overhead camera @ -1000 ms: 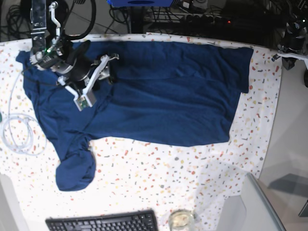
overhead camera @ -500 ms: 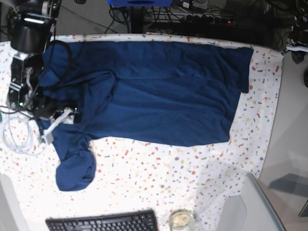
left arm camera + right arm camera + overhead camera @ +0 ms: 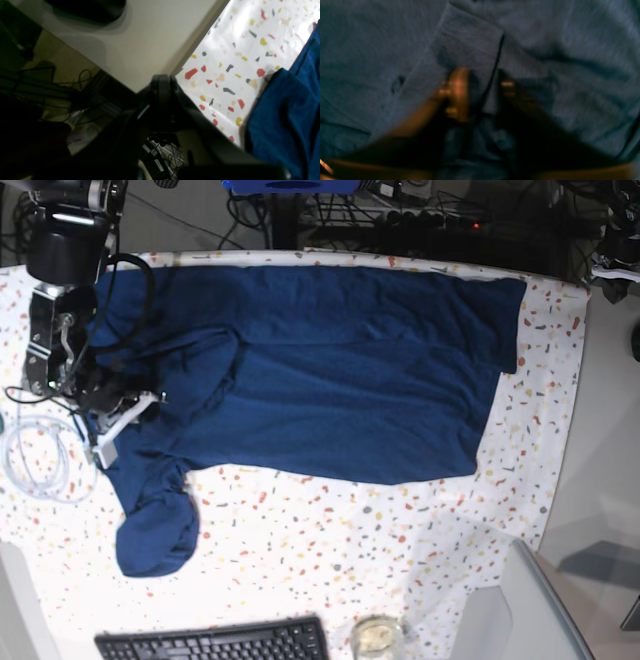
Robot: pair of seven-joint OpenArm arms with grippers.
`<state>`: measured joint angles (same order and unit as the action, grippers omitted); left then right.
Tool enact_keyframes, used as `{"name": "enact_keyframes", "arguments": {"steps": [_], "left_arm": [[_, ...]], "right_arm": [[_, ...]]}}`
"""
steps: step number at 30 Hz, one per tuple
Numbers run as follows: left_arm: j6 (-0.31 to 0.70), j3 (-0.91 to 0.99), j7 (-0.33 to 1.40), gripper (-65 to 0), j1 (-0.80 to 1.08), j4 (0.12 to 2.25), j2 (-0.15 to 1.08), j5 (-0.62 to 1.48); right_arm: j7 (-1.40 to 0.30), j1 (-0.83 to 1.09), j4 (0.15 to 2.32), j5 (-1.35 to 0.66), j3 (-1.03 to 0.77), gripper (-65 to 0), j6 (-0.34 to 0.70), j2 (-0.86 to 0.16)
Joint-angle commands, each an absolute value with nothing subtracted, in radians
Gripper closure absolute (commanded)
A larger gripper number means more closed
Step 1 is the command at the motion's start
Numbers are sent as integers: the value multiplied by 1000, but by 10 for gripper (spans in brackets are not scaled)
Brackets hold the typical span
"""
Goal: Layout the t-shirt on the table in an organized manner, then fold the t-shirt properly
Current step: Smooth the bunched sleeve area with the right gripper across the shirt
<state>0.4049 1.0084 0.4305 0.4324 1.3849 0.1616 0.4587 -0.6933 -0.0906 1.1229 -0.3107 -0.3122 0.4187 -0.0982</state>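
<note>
Only R wrist shows fingers (image 3: 456, 92) pinching t-shirt (image 3: 545, 37).

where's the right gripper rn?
Base view, far left: the right gripper is down on the t-shirt near its left sleeve, beside the coiled white cable.

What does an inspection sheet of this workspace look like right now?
Surface: table with speckled white cloth, plain grey strip at its edge.
Job's things: t-shirt spread out, one sleeve bunched at the near corner.
Clutter: keyboard, glass jar.
End effectors: right end effector closing on a t-shirt fold; left end effector shut, empty, off the table edge.
Cables: white coil on the cloth.
Surroundings: wiring beyond the far edge.
</note>
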Motion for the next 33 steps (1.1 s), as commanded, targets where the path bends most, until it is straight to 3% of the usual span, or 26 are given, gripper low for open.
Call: {"name": "enact_keyframes", "arguments": {"steps": [1, 5, 13, 17, 24, 33], "left_arm": [[412, 1018, 409, 0, 438, 1392, 183, 473], [412, 1018, 409, 0, 438, 1385, 185, 470], [412, 1020, 407, 0, 438, 1386, 197, 469], [412, 1020, 407, 0, 437, 1389, 200, 469], [412, 1020, 407, 0, 437, 1385, 211, 467], [412, 1066, 407, 0, 460, 1383, 214, 467]], "right_arm": [[-679, -108, 1141, -325, -314, 0, 424, -108], [-679, -48, 1244, -329, -314, -3, 427, -107], [-849, 171, 1802, -329, -303, -2, 432, 13], [-862, 234, 1957, -329, -166, -2, 432, 33], [-854, 237, 1968, -329, 157, -2, 426, 42], [-854, 114, 1908, -328, 386, -2, 426, 77]]}}
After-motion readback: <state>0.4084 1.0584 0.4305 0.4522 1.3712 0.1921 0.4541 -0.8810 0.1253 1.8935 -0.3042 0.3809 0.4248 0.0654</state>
